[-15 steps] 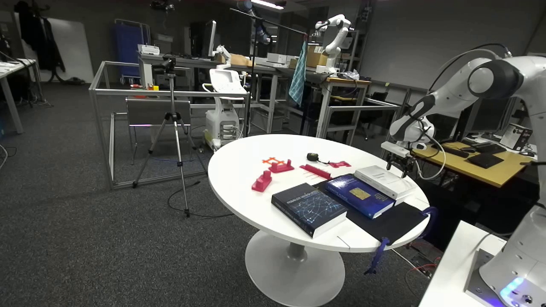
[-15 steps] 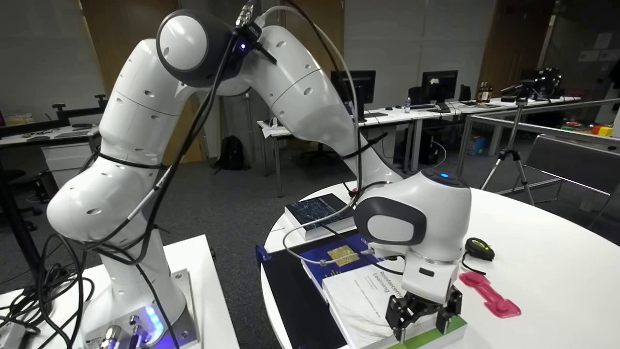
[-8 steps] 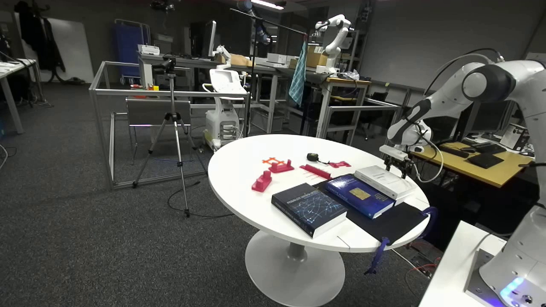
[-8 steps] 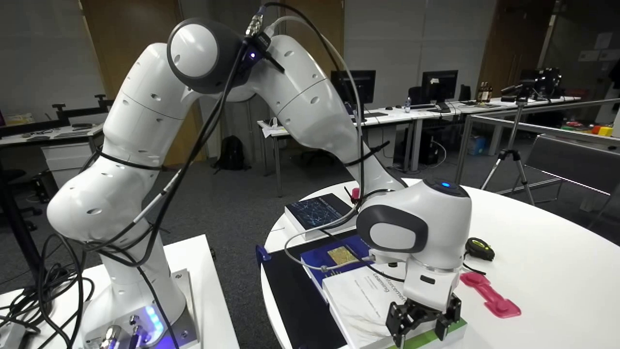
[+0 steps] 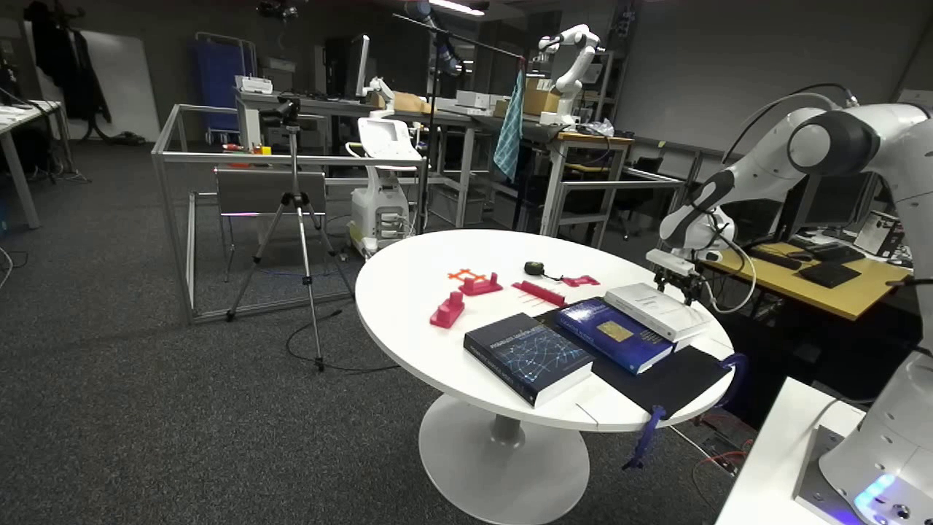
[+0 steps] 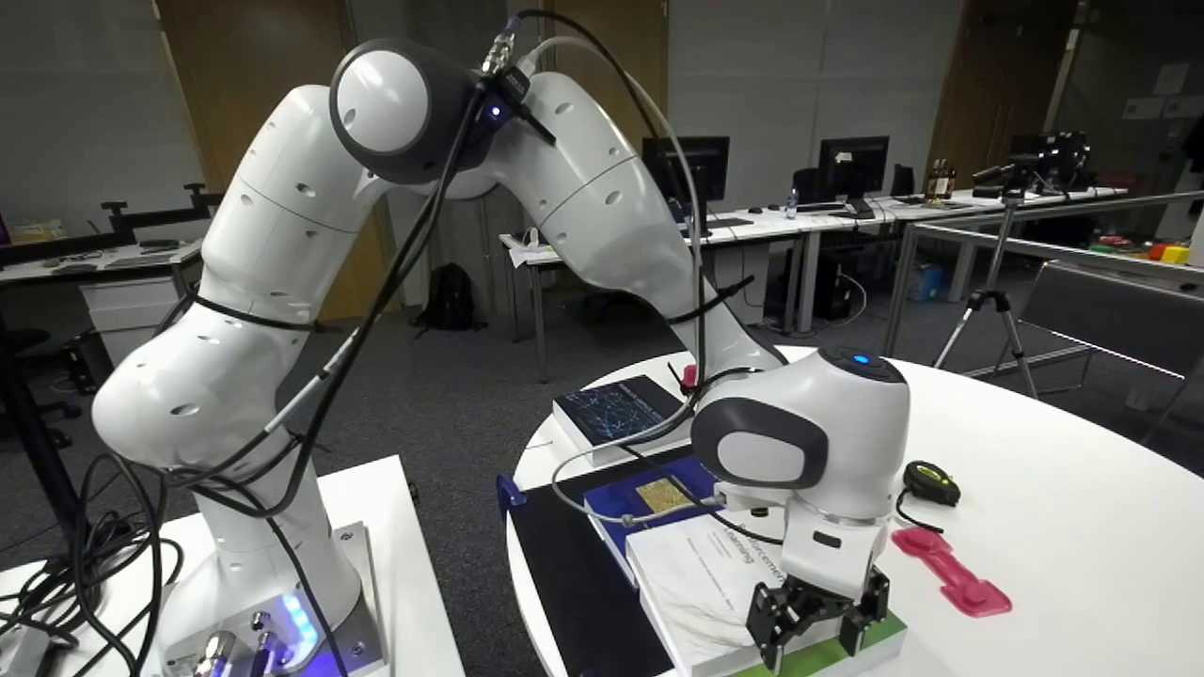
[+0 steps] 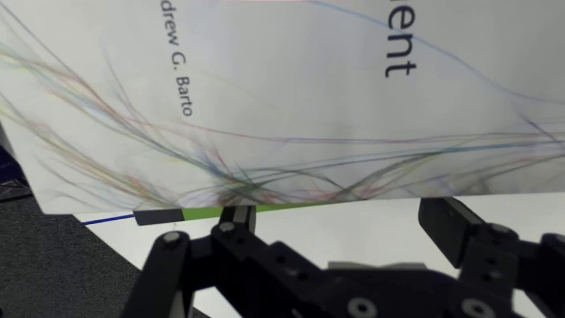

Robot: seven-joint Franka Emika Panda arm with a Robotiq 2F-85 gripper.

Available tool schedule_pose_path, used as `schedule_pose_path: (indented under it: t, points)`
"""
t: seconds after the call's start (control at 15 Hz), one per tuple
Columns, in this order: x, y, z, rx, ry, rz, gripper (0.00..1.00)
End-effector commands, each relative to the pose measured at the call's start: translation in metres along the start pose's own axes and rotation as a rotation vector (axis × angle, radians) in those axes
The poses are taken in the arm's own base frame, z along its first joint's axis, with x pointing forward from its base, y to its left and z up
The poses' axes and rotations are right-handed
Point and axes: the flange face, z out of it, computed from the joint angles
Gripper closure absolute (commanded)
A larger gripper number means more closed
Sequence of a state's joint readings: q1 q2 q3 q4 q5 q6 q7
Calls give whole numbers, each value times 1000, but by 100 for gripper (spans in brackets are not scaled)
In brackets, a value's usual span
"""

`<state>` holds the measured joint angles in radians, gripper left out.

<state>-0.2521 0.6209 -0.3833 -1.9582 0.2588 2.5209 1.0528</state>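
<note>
While the jaws hang spread apart in an exterior view, one thick white book (image 5: pixel 656 309) lies just below them on a round white bench (image 5: pixel 393 284). Next out from the jaws comes one blue book (image 5: pixel 616 334) with a gold square, lying on one black sheet (image 5: pixel 685 379) that has two blue straps (image 5: pixel 647 434), and farther off one dark book (image 5: pixel 531 356) webbed with pale lines: four books altogether, one with a green cover lying under the white one. Well apart from the jaws are one black tape measure (image 5: pixel 534 268), one orange lattice (image 5: pixel 466 275) and four pink pieces (image 5: pixel 541 292). In an exterior view, the white cover shows dark title lettering (image 6: pixel 736 545), "Learning" legible, and the green one peeps out along the edge nearest the jaws. From the wrist view, wispy coloured strands (image 7: pixel 247 183) sweep over the pale cover, with "drew G. Barto" and "ent" beyond the jaws; their tips stand wide apart along its margin, white bench between them, and whether they touch the book cannot be told.
</note>
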Motion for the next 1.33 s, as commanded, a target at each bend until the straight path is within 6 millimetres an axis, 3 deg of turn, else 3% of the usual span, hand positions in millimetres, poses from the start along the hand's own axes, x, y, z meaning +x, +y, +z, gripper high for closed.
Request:
schedule_pose_path:
  t: [0.0, 0.6, 1.27]
  points:
    - [-16, 1, -5, 8, 7, -27, 0]
    - [-50, -5, -3, 4, 53, -150, 0]
    - [-78, 5, -3, 34, 92, -227, 0]
